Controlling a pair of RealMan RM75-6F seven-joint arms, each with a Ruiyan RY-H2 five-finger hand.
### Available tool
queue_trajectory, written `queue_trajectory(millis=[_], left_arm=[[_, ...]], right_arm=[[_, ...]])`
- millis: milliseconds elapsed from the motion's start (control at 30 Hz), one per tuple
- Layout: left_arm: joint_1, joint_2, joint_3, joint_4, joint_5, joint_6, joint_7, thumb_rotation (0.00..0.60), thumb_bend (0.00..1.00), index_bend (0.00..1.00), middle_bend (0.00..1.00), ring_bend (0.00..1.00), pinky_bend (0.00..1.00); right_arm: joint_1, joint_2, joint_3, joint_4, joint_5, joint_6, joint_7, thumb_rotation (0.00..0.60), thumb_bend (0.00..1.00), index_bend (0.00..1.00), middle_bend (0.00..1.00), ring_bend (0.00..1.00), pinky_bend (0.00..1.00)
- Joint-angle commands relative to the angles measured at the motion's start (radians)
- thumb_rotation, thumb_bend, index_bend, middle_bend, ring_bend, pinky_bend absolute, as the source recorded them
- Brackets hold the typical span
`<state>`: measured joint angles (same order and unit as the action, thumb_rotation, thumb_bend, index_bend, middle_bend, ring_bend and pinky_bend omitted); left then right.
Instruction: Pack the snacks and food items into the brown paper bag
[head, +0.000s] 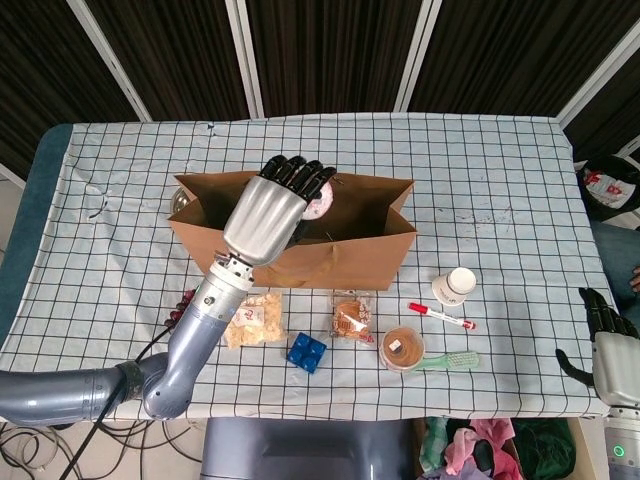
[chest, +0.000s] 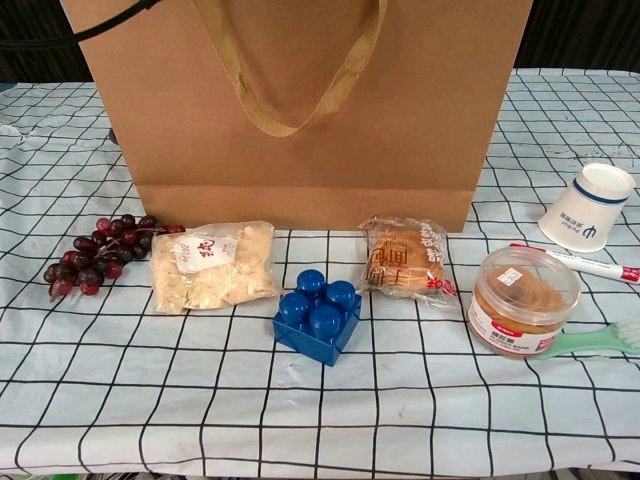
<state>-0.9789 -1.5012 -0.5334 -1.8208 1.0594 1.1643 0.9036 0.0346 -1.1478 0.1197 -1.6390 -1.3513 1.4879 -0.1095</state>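
The brown paper bag (head: 350, 255) (chest: 420, 110) stands open at the table's middle. My left hand (head: 272, 205) hovers over its opening and is letting go of a pink-and-white snack (head: 321, 204). In front of the bag lie dark grapes (chest: 95, 255), a clear packet of pale chips (chest: 213, 264) (head: 255, 318), a wrapped pastry (chest: 404, 258) (head: 351, 317) and a round tub of brown spread (chest: 522, 301) (head: 403, 348). My right hand (head: 606, 345) hovers at the table's front right corner, fingers apart, holding nothing.
A blue toy brick (chest: 318, 315) lies between the chips and the pastry. A white paper cup (chest: 590, 206), a red-capped marker (head: 441, 316) and a green brush (head: 448, 361) sit right of the bag. A small bowl (head: 180, 201) is behind the bag's left end.
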Motion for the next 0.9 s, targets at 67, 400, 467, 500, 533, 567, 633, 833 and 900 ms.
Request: queue_trajectory(millis=[67, 400, 467, 500, 533, 567, 633, 833, 900], left_arm=[[-0.006, 0.043, 0.011, -0.057, -0.13, -0.018, 0.04, 0.6, 0.01, 0.08, 0.06, 0.0, 0.0], [0.131, 0.235, 0.025, -0.309, 0.021, 0.119, -0.056, 0.6, 0.05, 0.1, 0.07, 0.0, 0.05], [0.22, 0.292, 0.063, -0.361, 0.114, 0.199, -0.094, 0.6, 0.05, 0.1, 0.09, 0.0, 0.06], [0.258, 0.312, 0.085, -0.374, 0.156, 0.229, -0.119, 0.6, 0.05, 0.1, 0.09, 0.0, 0.06], [0.301, 0.333, 0.113, -0.382, 0.202, 0.261, -0.151, 0.6, 0.05, 0.1, 0.09, 0.0, 0.06], [0.367, 0.365, 0.166, -0.38, 0.277, 0.297, -0.21, 0.6, 0.05, 0.1, 0.09, 0.0, 0.06], [0.471, 0.416, 0.261, -0.345, 0.387, 0.351, -0.333, 0.6, 0.05, 0.1, 0.09, 0.0, 0.06], [0.738, 0.474, 0.535, 0.004, 0.572, 0.492, -0.856, 0.6, 0.05, 0.1, 0.09, 0.0, 0.07], [0.77, 0.453, 0.559, 0.091, 0.56, 0.5, -0.957, 0.6, 0.05, 0.1, 0.09, 0.0, 0.07]], right_arm=[[-0.005, 0.006, 0.003, -0.006, -0.006, 0.013, 0.011, 0.6, 0.21, 0.01, 0.07, 0.17, 0.21], [-0.019, 0.023, 0.011, -0.013, -0.014, 0.045, 0.033, 0.6, 0.22, 0.01, 0.07, 0.17, 0.21], [-0.022, 0.025, 0.012, -0.014, -0.017, 0.052, 0.036, 0.6, 0.22, 0.01, 0.07, 0.17, 0.21], [-0.023, 0.025, 0.012, -0.015, -0.017, 0.054, 0.036, 0.6, 0.22, 0.01, 0.07, 0.17, 0.21], [-0.024, 0.025, 0.013, -0.015, -0.017, 0.056, 0.036, 0.6, 0.22, 0.01, 0.07, 0.17, 0.21], [-0.024, 0.024, 0.013, -0.015, -0.015, 0.056, 0.034, 0.6, 0.22, 0.01, 0.07, 0.17, 0.21], [-0.024, 0.023, 0.015, -0.016, -0.009, 0.055, 0.03, 0.6, 0.22, 0.01, 0.07, 0.17, 0.21], [-0.02, 0.008, 0.014, -0.018, -0.004, 0.052, -0.004, 0.6, 0.22, 0.01, 0.07, 0.17, 0.21], [-0.018, 0.003, 0.012, -0.016, -0.002, 0.048, -0.014, 0.6, 0.22, 0.01, 0.07, 0.17, 0.21]])
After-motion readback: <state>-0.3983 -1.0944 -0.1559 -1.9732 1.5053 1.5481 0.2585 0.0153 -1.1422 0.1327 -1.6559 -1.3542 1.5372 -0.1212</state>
